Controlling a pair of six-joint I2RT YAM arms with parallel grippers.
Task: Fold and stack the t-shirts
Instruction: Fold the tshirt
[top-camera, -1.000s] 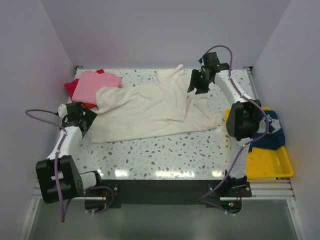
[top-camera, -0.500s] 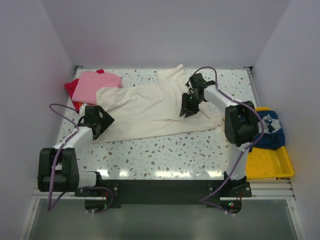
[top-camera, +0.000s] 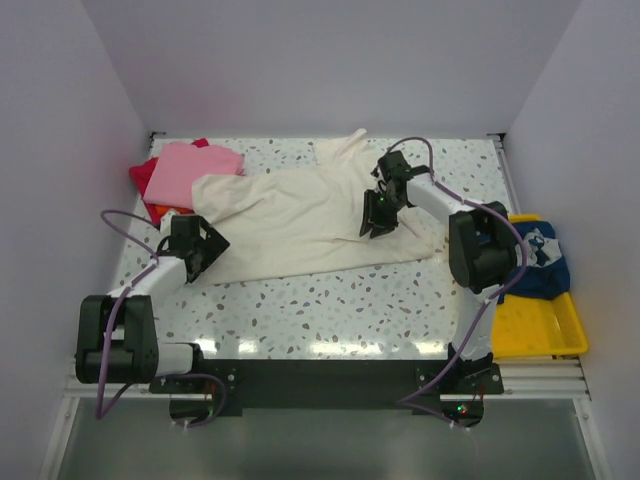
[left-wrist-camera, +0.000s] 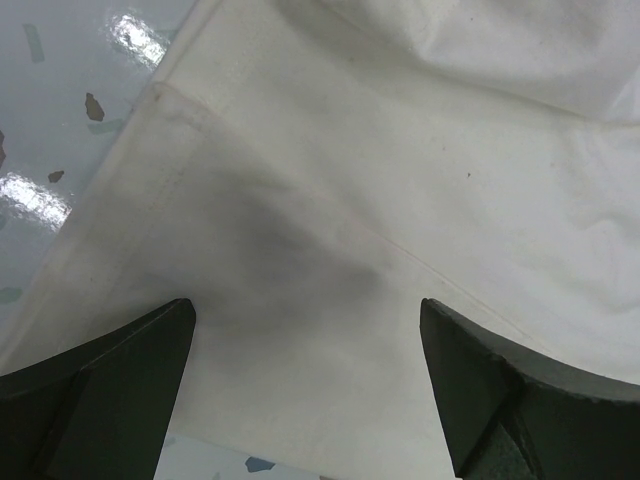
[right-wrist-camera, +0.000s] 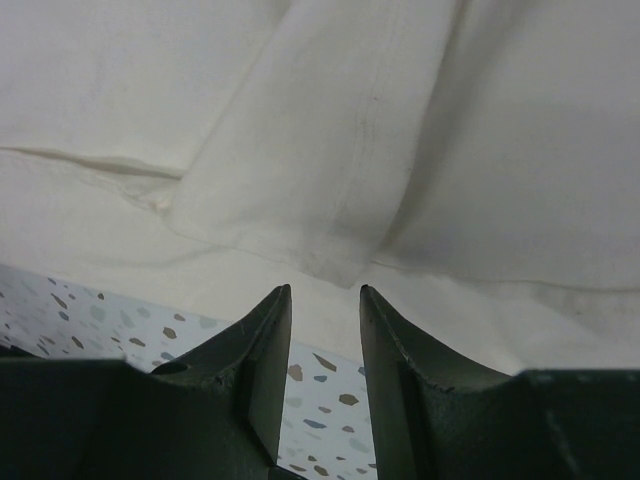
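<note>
Cream t-shirt (top-camera: 300, 225) lies spread on the table (top-camera: 330, 300); we have brought the right gripper (top-camera: 372, 218), jaws narrowed but empty, over its folded-over sleeve and the wide-spread left gripper (top-camera: 205, 247) to its hem, readying a fold.

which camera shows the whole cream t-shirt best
The top external view: it shows the cream t-shirt spread across the table, nearly its whole outline. The left wrist view shows only a hem corner up close; the right wrist view only a folded flap and seam.
</note>
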